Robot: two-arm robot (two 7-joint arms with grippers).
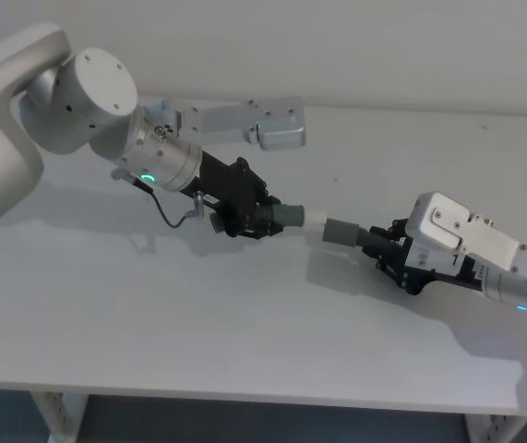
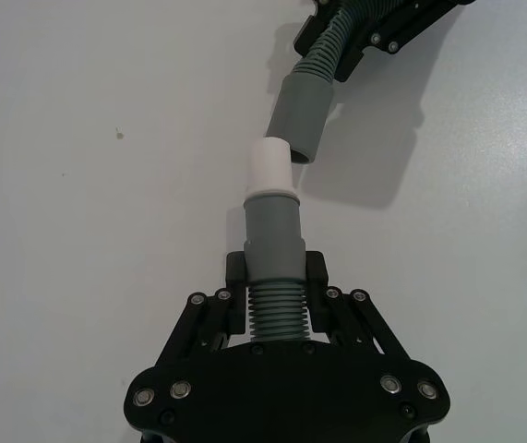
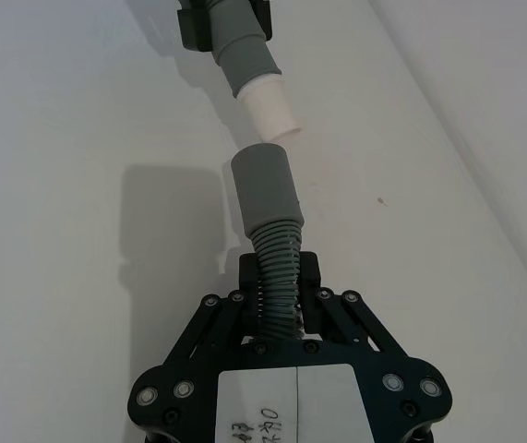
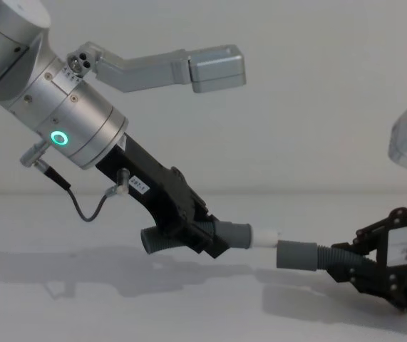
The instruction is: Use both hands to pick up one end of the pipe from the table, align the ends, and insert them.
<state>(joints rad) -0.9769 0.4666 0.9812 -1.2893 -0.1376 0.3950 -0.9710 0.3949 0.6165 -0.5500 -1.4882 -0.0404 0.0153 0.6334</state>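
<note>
You've got both pieces off the table (image 1: pixel 245 351) and held end to end, so it's all about the axis now.

Left gripper (image 1: pixel 245 214) is clamped on the ribbed part of the tip piece (image 2: pixel 272 231); the white tip (image 2: pixel 272 168) points toward the right arm. Right gripper (image 1: pixel 394 254) is clamped on the ribs of the cuff piece (image 3: pixel 265 198), open mouth facing back at the tip.

In the chest view the tip (image 4: pixel 266 237) and cuff (image 4: pixel 296 254) are almost touching, w/ a sliver of gap between them, and the cuff sits a bit lower than the tip. The left piece slopes down toward the middle; the right one rises toward it, so the two axes meet at a shallow angle, not in one line.

The left wrist view says the same: the cuff (image 2: pixel 302 115) is skewed off the tip's line, its rim overlapping one side of the tip rather than ringing it. In the right wrist view the tip (image 3: pixel 270 103) lies off to one side of the cuff's bore too.

So before you push, I'd judge you need to swing the right piece's mouth onto the tip's axis & lift it slightly. Neither arm is clearly nearer; the gap is roughly midway. Push now and the rim probably catches on the tip's edge.
</note>
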